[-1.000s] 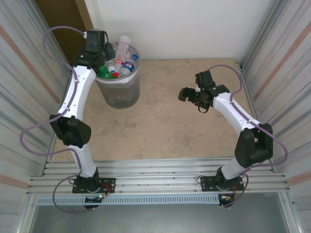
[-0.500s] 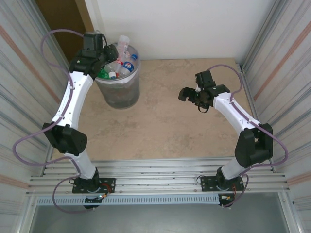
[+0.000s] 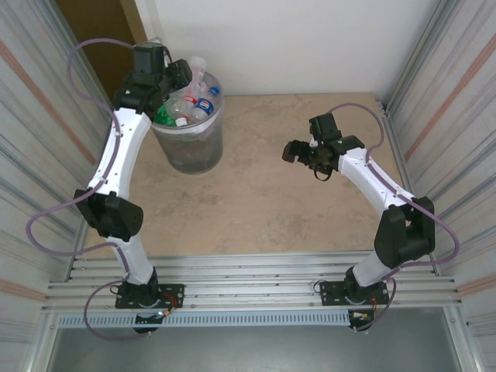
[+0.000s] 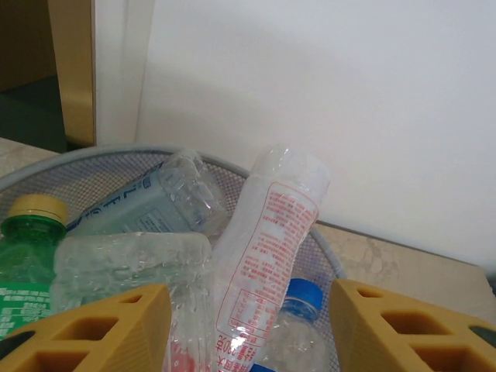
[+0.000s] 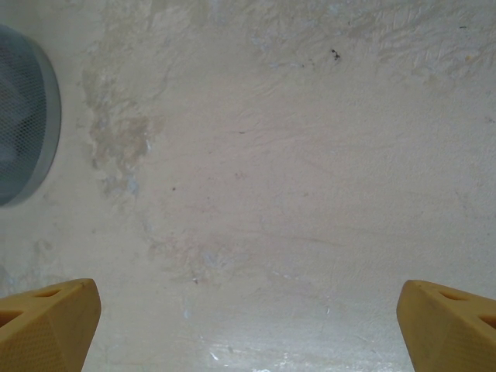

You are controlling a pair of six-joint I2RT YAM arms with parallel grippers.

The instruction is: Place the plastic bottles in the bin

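Counter (image 3: 271, 201): beige, stone-look. Bin (image 3: 190, 151) upright at far-left corner, packed w/ plastic bottles (image 3: 190, 105) heaped to rim. L pincer (image 3: 178, 77) over bin's far-left rim, fingers apart, nothing clamped. R pincer (image 5: 246, 288) above counter right of centre, spread wide, holding nothing. Red-print bottle (image 4: 267, 240) leaning in bin, seen btwn L fingers in wrist view. Green bottle (image 4: 27, 256) w/ yellow cap at left of it; blue cap (image 4: 301, 294) just right of it.

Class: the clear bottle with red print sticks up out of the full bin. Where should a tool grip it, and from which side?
Probably its upper body, from above: the clear bottle leans nearly upright, its top free above the bin, while other bottles crowd its base.
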